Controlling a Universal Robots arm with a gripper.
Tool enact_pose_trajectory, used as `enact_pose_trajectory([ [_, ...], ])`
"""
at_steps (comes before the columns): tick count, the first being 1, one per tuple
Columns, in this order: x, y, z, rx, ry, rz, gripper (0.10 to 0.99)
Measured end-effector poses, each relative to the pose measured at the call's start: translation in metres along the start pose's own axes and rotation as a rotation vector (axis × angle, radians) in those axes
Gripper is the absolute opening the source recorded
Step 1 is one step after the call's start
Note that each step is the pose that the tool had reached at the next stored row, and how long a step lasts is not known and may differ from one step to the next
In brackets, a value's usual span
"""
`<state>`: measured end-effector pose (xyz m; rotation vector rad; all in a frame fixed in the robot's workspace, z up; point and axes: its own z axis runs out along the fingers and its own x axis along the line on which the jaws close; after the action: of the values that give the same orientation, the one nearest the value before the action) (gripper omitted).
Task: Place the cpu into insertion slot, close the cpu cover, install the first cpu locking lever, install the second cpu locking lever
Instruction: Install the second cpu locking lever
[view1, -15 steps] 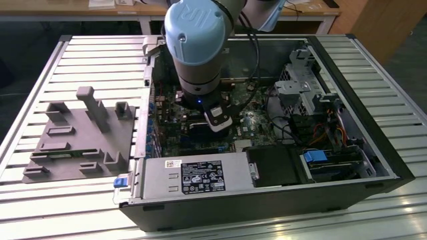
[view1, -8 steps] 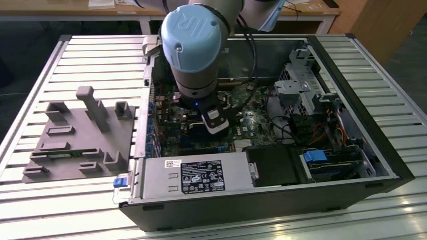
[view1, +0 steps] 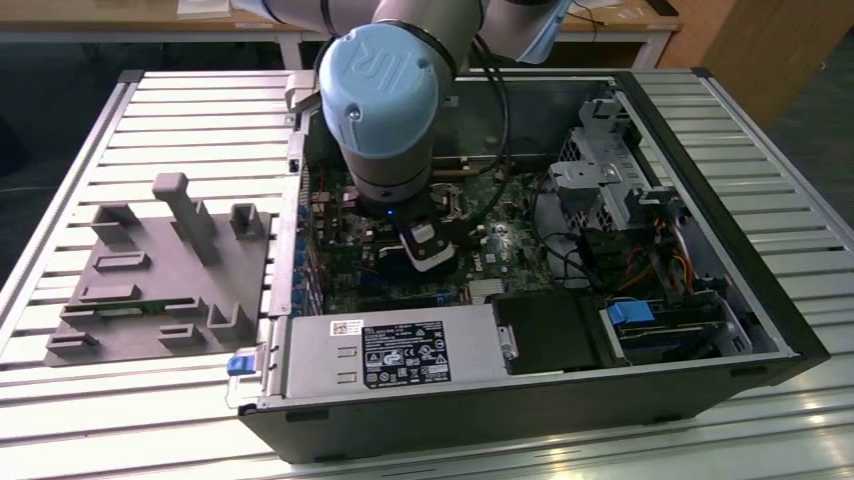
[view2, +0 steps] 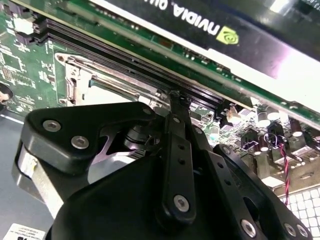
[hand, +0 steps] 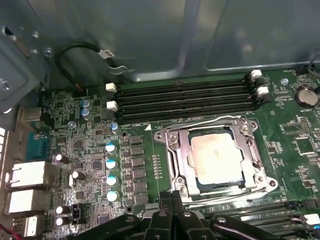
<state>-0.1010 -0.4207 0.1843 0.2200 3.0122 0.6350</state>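
The cpu (hand: 217, 157) lies flat in the insertion slot (hand: 172, 165) on the green board, its pale metal top showing through the window of the cpu cover (hand: 250, 150). The cover is folded down over it. Thin wire levers (hand: 200, 124) run along the socket's rim. My gripper (hand: 172, 197) is shut and holds nothing. It hovers just beside the socket's edge, on the side facing the nearer memory slots. The second wrist view has the gripper (view2: 176, 96) with its tips together close to the socket frame (view2: 85, 80). In the exterior view the gripper (view1: 424, 258) reaches down into the open computer case.
Long black memory slots (hand: 185, 97) lie beyond the socket, with more slots (hand: 260, 212) nearer the gripper. A graphics card (view2: 200, 30) runs alongside. A power supply (view1: 387, 355), drive cage (view1: 614, 180) and cables crowd the case. A grey fixture (view1: 160, 270) sits at the exterior view's left.
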Motion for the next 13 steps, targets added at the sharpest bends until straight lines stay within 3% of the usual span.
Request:
enact_pose_trajectory([
  [10,0.0039,-0.0004,0.0037,0.0,0.0002,0.0,0.102],
  [13,0.0041,-0.0004,0.0041,0.004,-0.0002,-0.001,0.102],
])
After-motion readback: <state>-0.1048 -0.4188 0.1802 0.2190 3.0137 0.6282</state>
